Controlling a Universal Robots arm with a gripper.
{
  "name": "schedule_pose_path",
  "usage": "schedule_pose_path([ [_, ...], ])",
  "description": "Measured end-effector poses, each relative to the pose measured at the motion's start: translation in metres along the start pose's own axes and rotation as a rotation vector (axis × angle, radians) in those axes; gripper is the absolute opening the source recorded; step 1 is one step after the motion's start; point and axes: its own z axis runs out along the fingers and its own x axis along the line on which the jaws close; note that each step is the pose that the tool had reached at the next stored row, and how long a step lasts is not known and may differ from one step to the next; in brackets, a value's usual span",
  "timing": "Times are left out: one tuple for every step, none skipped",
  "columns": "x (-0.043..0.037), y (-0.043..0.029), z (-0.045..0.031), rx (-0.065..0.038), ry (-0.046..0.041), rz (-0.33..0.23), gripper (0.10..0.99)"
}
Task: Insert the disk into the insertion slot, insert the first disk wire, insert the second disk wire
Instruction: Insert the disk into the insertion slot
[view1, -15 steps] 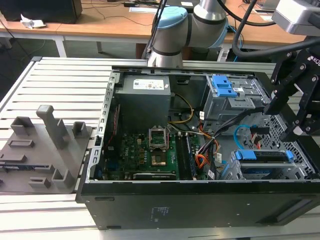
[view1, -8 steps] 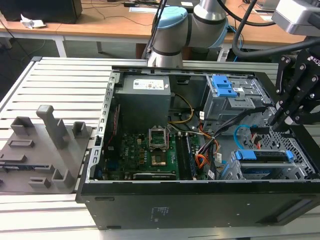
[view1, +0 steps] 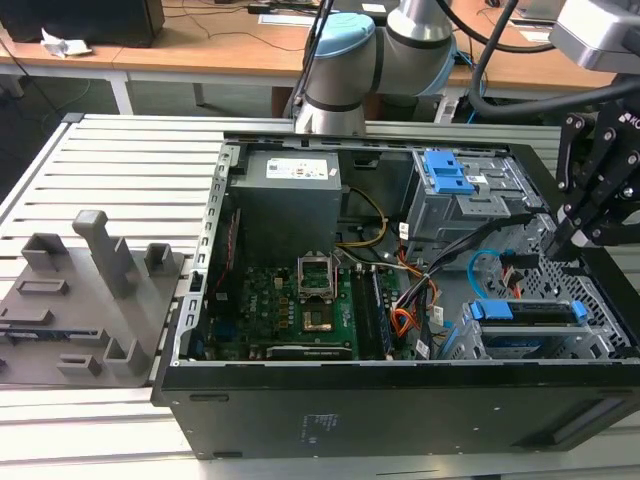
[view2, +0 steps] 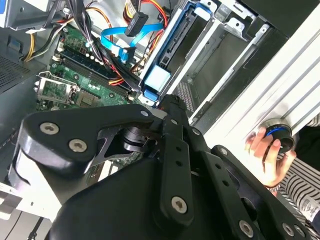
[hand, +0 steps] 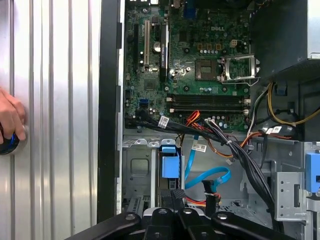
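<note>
Here we note the open computer case (view1: 400, 410) lying on the slatted bench (view1: 110, 150) with its side off. The disk (view1: 525, 312) sits in its blue frame inside the slot (view1: 600, 335), which is the silver perforated cage in the near corner of the case at the exterior view's right. In the first wrist view the blue frame shows at the mouth of the cage, with the disk apparently pushed home. The gripper (view1: 555, 243) hangs over that cage, above and just behind the disk. Its fingers (hand: 175, 196) are drawn narrow, tips together, and we see nothing between them. The light-blue cable (view1: 480, 268) loops free between the cage and the green board (view1: 290, 310). The orange-red wire bundle (hand: 194, 202) lies just beside it, close under the fingers. Neither plug is seated in the disk. A person's hand (view2: 265, 150) rests on a round knob (view2: 279, 135) on the bench beside the case.
</note>
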Motion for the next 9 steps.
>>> schedule_pose_path([
  [-0.0003,-0.0047,0.0,-0.001,0.0002,0.0,0.106],
  [-0.0004,-0.0073,0.0016,-0.001,0.0002,0.0,0.106],
  [-0.0004,-0.0085,0.0039,-0.001,0.0004,0.0,0.106],
  [-0.0004,-0.0092,0.0065,-0.001,0.0002,0.0,0.106],
  [-0.0004,-0.0096,0.0104,-0.001,0.0002,0.0,0.106],
  [-0.0004,-0.0098,0.0122,-0.002,0.0003,0.0,0.106],
  [-0.0004,-0.01,0.0143,-0.002,0.0003,0.0,0.106],
  [-0.0004,-0.0103,0.0184,-0.002,0.0004,0.0,0.106],
  [-0.0004,-0.0104,0.0199,-0.002,0.0003,0.0,0.106],
])
